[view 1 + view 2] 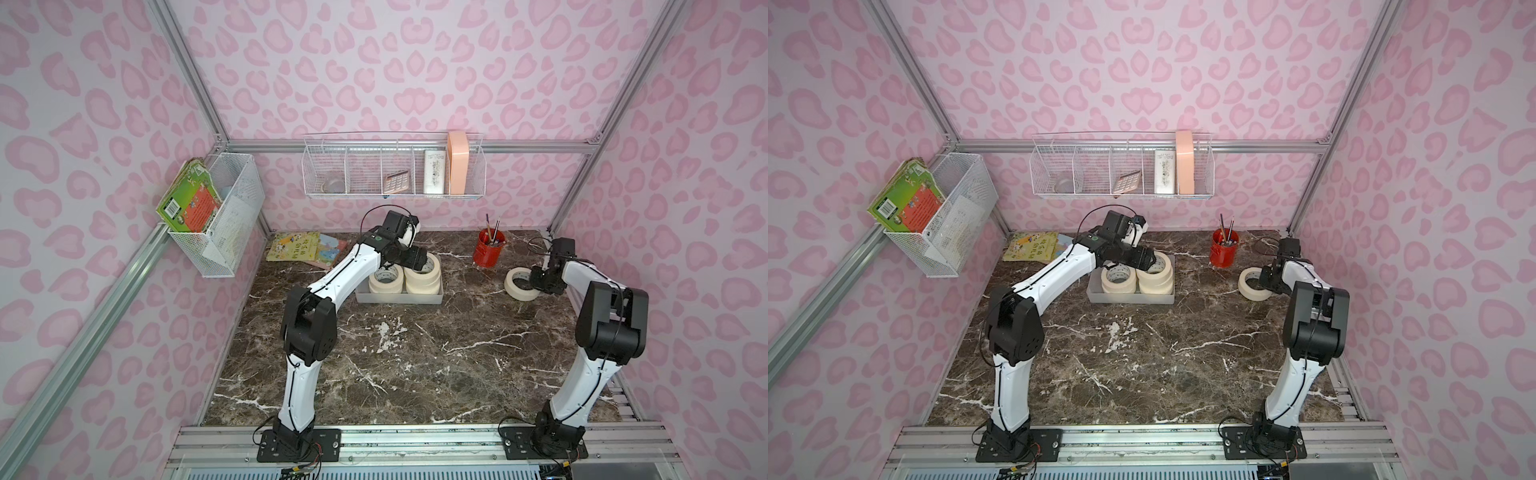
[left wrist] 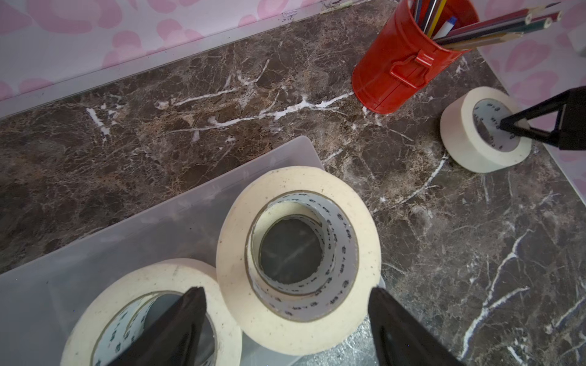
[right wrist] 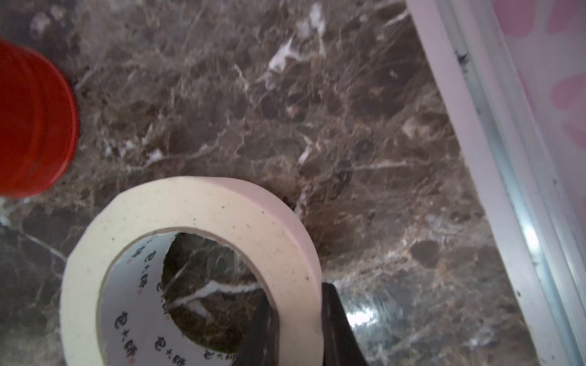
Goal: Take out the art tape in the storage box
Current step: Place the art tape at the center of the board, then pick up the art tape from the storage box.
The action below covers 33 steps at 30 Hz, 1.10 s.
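My brown marble table (image 1: 415, 374) fills the floor of the cell. I count the clock from its middle, with twelve toward the back wall. On that wall hangs a long white wire basket (image 1: 395, 166). A smaller wire basket (image 1: 224, 224), holding a green book, hangs on the side wall at ten o'clock.

The storage box (image 1: 399, 298) stands at twelve o'clock, a grey tray with low walls, seen in both top views. In the corner at eleven o'clock lie some picture books (image 1: 297, 247). At one o'clock stands a red cup (image 1: 489, 254) with pencils in it.

Most of the art tape (image 1: 424, 279) is inside the box, in two piles of cream rolls that touch each other. The pile toward three o'clock is the taller one. One loose roll (image 1: 517, 295) lies outside on the marble at two o'clock, near the cup and well apart from the box.

My left gripper (image 2: 287, 290) hangs over the taller pile with its jaws wide apart. One finger (image 2: 177, 326) is above the hole of the lower pile, and the other is beyond the rim of the top roll. Whether they touch that roll I cannot tell.

My right gripper (image 3: 298, 332) is closed narrowly on the wall of the loose roll — one finger inside the white core, one outside.
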{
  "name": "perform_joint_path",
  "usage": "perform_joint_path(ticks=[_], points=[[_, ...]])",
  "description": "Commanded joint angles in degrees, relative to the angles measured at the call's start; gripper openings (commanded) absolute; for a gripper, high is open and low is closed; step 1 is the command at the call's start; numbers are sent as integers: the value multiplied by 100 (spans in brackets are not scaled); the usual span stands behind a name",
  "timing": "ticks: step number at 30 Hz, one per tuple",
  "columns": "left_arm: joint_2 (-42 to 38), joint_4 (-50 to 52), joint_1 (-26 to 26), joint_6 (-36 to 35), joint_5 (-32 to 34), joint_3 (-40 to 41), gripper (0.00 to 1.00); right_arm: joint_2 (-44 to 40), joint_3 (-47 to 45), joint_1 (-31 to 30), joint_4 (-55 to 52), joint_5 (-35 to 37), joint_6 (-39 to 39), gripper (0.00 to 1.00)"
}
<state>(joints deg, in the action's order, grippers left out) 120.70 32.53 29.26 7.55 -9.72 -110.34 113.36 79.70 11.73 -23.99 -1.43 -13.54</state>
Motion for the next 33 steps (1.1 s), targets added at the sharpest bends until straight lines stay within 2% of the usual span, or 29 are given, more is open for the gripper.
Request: perform_joint_path(ticks=[1,5,6,9,10,12,14,22,28,33], points=[[76,259,-8,-145,203,-131,85,185,197,17,337,-111,79,0],[101,314,-25,-171,256,-133,85,299,268,0,284,62,114,0],[109,328,-25,-172,262,-135,85,277,242,-12,272,134,148,5],[137,388,-25,-192,285,-130,85,92,106,-54,230,346,216,38],[151,407,-25,-201,294,-120,86,-15,70,-86,191,479,229,46],[162,450,-25,-249,317,-102,86,-268,-5,-171,118,738,235,57],[146,498,-25,-293,362,-87,86,-588,-65,-297,9,993,247,64],[202,561,-22,-382,496,-66,87,-1709,-663,-1451,-259,1338,205,66],[386,466,-43,-348,559,-98,87,-2115,-831,-2151,-439,1176,69,65],[557,318,-60,-273,593,-211,80,-2422,-842,-2616,-561,1040,28,61]])
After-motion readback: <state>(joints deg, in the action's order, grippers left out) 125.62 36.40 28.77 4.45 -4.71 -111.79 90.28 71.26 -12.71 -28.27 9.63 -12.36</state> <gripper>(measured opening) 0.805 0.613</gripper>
